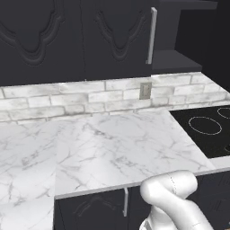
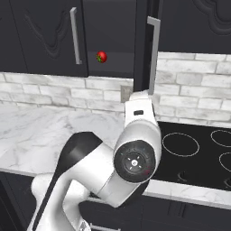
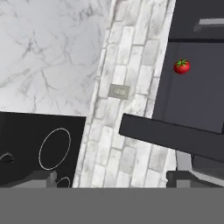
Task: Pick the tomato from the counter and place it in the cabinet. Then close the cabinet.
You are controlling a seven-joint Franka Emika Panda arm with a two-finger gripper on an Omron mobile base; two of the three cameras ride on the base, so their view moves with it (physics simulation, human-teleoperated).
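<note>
The bench, a white marble slab, takes up the middle of the left base view, with the black cooktop at its 3 o'clock end and the grey brick backsplash running along its far edge. Above that hangs the cabinet: in the right base view the left door is closed, while the right door stands swung out, edge-on, with its silver bar handle facing the arm.

The tomato already sits inside on the dark shelf, at about 11 o'clock from the arm's white wrist in the right base view, and at 1 o'clock in the hand view. By my judgement the placing is done and closing the door is what remains.

The risk lies with that open door. It juts out just beside the wrist, so a careless swing could strike its edge or handle, or push it wider rather than shut. The tomato is round and may roll if the cabinet is jarred.

The hand is released, its fingers spread wide, holding nothing and touching nothing that I can see.
</note>
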